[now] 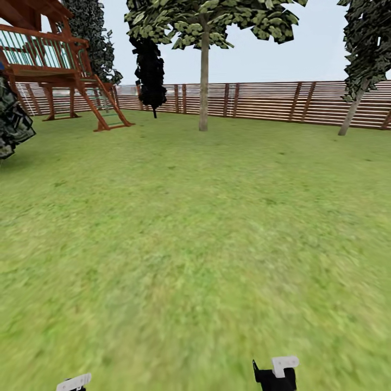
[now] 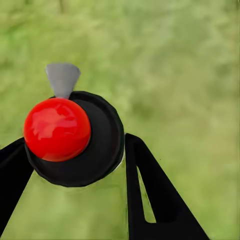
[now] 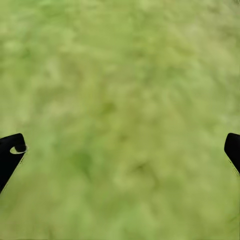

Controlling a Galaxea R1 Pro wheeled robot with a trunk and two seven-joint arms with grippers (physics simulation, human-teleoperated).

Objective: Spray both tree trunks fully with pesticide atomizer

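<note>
My left gripper [image 2: 75,175] is shut on the pesticide atomizer [image 2: 57,129], which has a red ball top, a black round cap and a grey nozzle. Its black fingers [image 2: 150,190] stand on either side of the cap, over blurred grass. My right gripper [image 3: 120,155] is open and holds nothing, with lawn beneath it. Across the garden lawn [image 1: 195,217], one tree [image 1: 206,21] with a light-green crown stands ahead; its straight bare tree trunk [image 1: 203,92] rises in front of the fence. No pesticide is in view.
A reddish-brown slat fence [image 1: 260,100] closes the far side. A wooden play tower with a ladder [image 1: 60,60] stands at the far left, with a dark bush [image 1: 11,122] near it. A dark narrow tree [image 1: 149,70] and a leaning thin-trunked tree [image 1: 352,111] flank the trunk.
</note>
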